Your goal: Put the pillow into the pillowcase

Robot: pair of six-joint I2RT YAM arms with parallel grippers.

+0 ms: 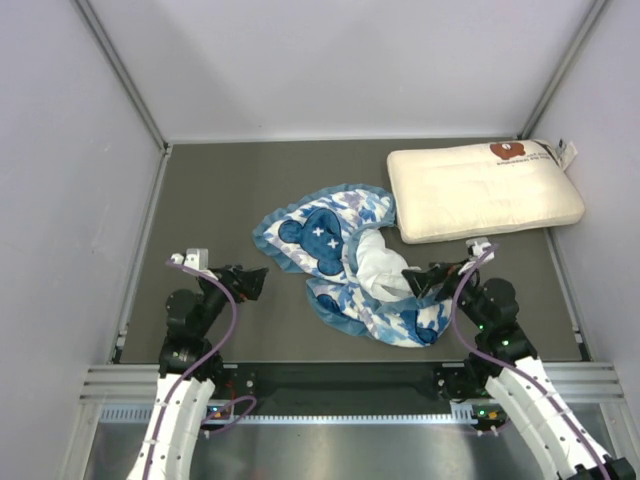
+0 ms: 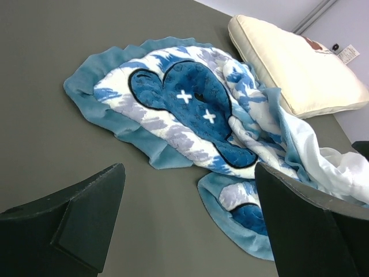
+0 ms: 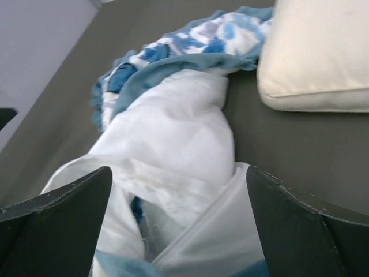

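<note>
Showed the pillowcase [image 1: 335,262] crumpled in a heap on the table [image 1: 210,190], with a blue bear-head patch uppermost and the white lining [image 3: 173,127] spilling out at its right side. Placed the pillow [image 1: 485,190] flat, beyond the pillowcase and to its right, with the near corner just beside or touching the ruffled edge [image 1: 388,205]; not yet inside at all. Found the left gripper [image 1: 254,283] just left of the pillowcase, apart from it, with jaws spread wide and nothing between them. Found the right gripper [image 1: 413,284] at the pillowcase's right side, with jaws likewise spread wide, straddling the white lining without closing on it; could not tell whether touching the fabric. Judged the step in hand as finding and seizing the mouth of the pillowcase, with insertion not begun. Called next, in all likelihood, for pinching a single layer of lining at the opening, then for a second grip on the opposite lip, so as to hold the mouth open toward the pillow. Risked a pinch through both layers, sealing the mouth.
</note>
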